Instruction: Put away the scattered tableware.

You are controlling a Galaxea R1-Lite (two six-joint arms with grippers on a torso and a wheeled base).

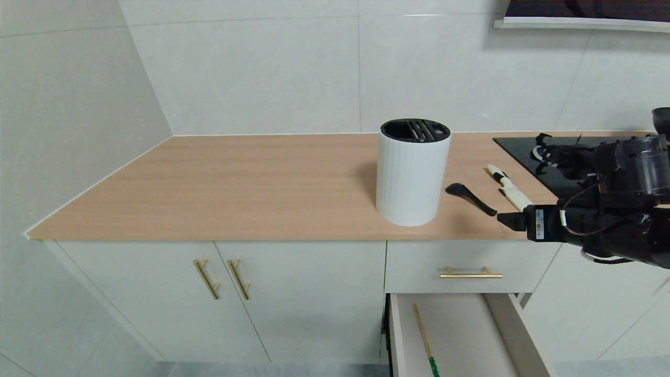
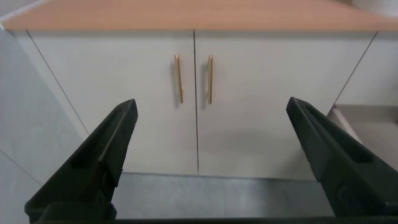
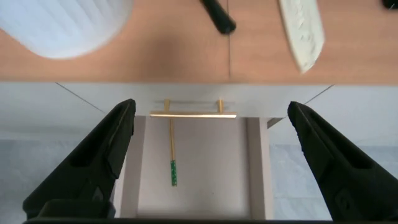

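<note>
Nearest you, the lower drawer (image 1: 505,335) stands pulled out below the bench (image 1: 235,183). A gold chopstick (image 1: 424,335) with a green end lies lengthwise in it, close to its left wall. From the right wrist, that chopstick (image 3: 172,155) sits straight under the gold handle (image 3: 193,114) of the shut upper drawer (image 1: 419,264).

Your left jaws are low, spread wide and holding nothing. They face the two cabinet doors (image 2: 261,106) with their upright gold handles (image 2: 178,78).

Your right jaws are also spread wide and hold nothing. They hang in front of the bench's front edge, over the open drawer and to the right of the holder.

On the bench, the white ribbed holder (image 1: 412,178) with a black slotted top stands upright near the front edge. Just right of it lies a black-handled utensil (image 1: 469,198), its handle end pointing toward the right jaws and stopping just short of them. Its working end is too small for you to tell what it is. Right of that, apart from it, lies a white knife (image 1: 509,189), roughly parallel to it.

Farther back on the right, a black cooktop (image 1: 518,149) is set into the bench, near the tiled wall (image 1: 261,68).
</note>
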